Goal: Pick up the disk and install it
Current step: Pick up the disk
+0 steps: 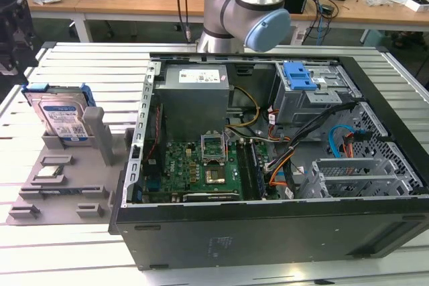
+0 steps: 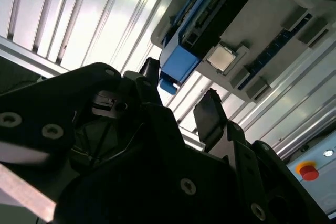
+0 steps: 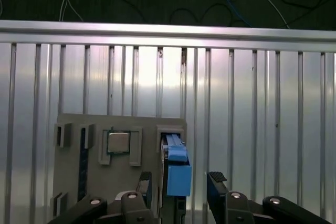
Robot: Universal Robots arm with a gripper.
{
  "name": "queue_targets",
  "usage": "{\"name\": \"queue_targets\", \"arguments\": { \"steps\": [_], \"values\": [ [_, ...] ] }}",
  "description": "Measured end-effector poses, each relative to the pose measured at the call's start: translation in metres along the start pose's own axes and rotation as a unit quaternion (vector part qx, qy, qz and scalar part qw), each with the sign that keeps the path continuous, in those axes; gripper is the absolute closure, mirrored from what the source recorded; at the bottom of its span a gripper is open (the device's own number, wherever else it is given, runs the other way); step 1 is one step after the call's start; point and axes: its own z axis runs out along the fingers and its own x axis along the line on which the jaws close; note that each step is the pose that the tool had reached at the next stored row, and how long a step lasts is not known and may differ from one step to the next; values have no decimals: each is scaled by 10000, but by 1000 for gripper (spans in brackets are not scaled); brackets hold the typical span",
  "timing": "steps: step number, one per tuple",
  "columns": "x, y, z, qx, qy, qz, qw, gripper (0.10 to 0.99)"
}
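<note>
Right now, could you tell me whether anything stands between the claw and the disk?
Nothing visible does. In the first wrist view the open claw frames the disk, which stands on edge in its grey holder, with only clear air between it and the fingers.

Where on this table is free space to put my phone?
Bare slats behind the grey holder, toward the far edge, and a strip before the computer case. Crowded: inside the case, and the holder with the disk.
</note>
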Motion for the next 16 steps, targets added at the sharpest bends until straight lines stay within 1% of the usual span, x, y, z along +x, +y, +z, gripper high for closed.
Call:
{"name": "queue_targets", "arguments": {
  "steps": [3, 10, 12, 15, 16],
  "values": [
    [3, -65, 72, 1, 6, 0, 10000, 545],
    [6, -118, 207, 0, 8, 0, 10000, 545],
    [6, -136, 253, 0, 9, 1, 10000, 545],
    [6, -179, 345, 0, 10, 0, 10000, 545],
    [6, -187, 362, 0, 10, 1, 10000, 545]
  ]
}}
